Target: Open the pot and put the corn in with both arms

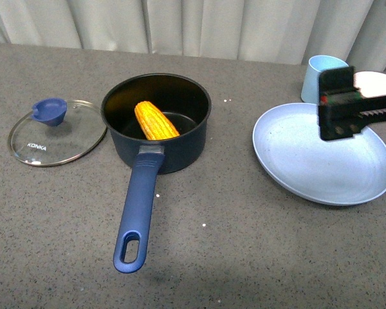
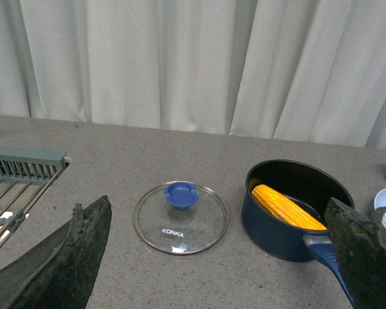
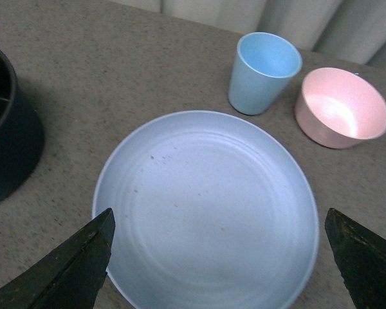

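Corn (image 1: 156,121) already lies slantwise inside the lidless pot (image 1: 156,122), well off to the side of the right gripper (image 3: 219,257), whose jaws are spread wide and empty above the plate (image 3: 206,212); left gripper (image 2: 219,257) likewise spread, empty.

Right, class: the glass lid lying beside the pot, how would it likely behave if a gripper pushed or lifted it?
The glass lid lies flat on its metal rim, so a push would probably slide it rather than tip it. The smooth glass looks slippery and breakable; the blue knob seems the safer grip. It appears rigid and fairly heavy for its thinness.
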Motion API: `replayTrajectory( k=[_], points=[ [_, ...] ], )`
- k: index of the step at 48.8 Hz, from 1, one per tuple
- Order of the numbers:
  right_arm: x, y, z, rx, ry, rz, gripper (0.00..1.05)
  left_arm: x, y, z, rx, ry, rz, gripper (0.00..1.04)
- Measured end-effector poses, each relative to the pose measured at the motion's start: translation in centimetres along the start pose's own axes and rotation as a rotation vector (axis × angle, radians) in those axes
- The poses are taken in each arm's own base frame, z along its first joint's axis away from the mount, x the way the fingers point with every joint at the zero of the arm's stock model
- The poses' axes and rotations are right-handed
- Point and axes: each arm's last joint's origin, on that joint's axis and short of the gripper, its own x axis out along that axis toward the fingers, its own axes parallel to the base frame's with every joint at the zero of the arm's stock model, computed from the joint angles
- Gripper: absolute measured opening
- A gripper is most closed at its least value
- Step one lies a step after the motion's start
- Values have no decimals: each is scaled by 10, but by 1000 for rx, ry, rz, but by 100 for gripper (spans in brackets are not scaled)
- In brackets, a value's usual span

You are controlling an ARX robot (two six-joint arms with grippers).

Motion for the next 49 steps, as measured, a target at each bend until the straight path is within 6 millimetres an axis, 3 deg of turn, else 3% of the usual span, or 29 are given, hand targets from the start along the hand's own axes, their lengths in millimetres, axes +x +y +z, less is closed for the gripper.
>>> replayTrajectory(
  k=[9, 22, 38, 47, 49],
  points=[
    [-44, -17, -30, -12, -37, -123, 96, 0, 0, 0, 0, 0, 0, 98],
    [-85, -23, -45, 9, -129, -245, 96, 0, 0, 0, 0, 0, 0, 98],
    [-116, -28, -64, -9, -227, -356, 96, 0, 0, 0, 0, 0, 0, 98],
    [-124, -29, -62, -4, -286, -358, 96, 0, 0, 0, 0, 0, 0, 98],
    [-123, -31, -62, 44, -357, -260, 89, 0, 0, 0, 0, 0, 0, 98]
  ],
)
